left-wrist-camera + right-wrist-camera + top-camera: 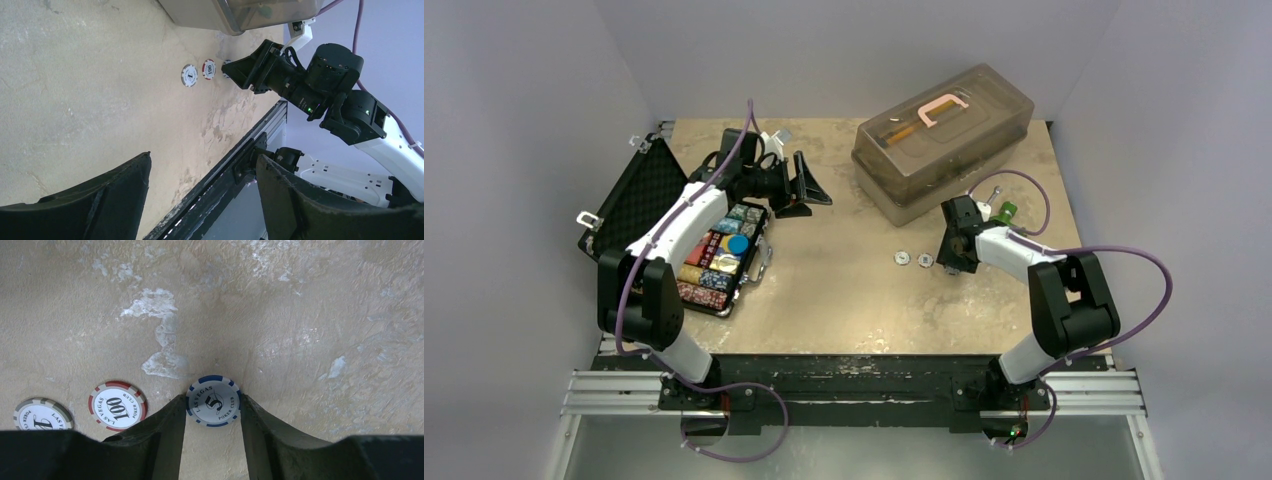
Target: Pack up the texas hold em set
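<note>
You are looking at one case [746,287] lying open at the left of the surface [844,310]. Its one lid [639,195] is tilted back toward the left wall and carries two metal latches [589,218] on its outer rim. Rows of chips [709,270] fill the tray, packed too closely to count, and one blue disc [738,243] rests on top of them. Three loose chips lie flat on the surface well apart from the case, right of centre, in a row and not touching one another. They are one grey chip [42,415], one red chip [117,406] marked 100, and one blue chip [213,401] marked 5. The right gripper [955,262] is lowered onto the blue chip, its jaws pressed against the chip's two opposite edges while the chip lies on the surface. From above you see the grey and red chips fully, but the gripper covers part of the third. The left gripper [202,165] hangs above the surface just beyond the case's far end, pointing toward the chips. Its jaws stand wide apart and hold nothing. One translucent tub [904,180] stands at the far right with one pink handle [944,108] showing at its top. One green-handled tool [1004,211] lies near it, just beside the right arm.
</note>
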Controlling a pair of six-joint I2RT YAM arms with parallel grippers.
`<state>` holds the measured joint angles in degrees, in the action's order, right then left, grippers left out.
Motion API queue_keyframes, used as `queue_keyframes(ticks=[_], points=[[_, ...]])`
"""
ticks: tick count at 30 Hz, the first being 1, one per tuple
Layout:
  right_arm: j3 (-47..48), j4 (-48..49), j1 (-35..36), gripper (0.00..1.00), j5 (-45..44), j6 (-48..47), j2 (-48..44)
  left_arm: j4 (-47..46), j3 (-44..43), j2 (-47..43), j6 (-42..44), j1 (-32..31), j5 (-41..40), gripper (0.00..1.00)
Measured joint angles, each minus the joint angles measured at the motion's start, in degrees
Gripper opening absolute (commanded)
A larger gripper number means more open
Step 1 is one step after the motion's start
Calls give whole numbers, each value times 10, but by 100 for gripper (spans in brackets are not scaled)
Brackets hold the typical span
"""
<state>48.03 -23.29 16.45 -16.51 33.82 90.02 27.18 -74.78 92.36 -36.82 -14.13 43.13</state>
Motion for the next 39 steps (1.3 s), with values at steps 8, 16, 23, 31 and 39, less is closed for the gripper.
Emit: queue_keyframes(ticks=[8,16,23,31,39], points=[[0,0,0,41,7,0,0,0,0,0,0,0,2,74],[0,-12,0,41,17,7,-22,0,0,0,0,0,2,74],[0,-18,0,49,26,11,-56,0,0,0,0,0,2,74],[0,-29,0,52,28,-2,-29,0,0,0,0,0,2,74],[15,-33,0,49,27,-8,8,-1,0,0,0,0,4,74]])
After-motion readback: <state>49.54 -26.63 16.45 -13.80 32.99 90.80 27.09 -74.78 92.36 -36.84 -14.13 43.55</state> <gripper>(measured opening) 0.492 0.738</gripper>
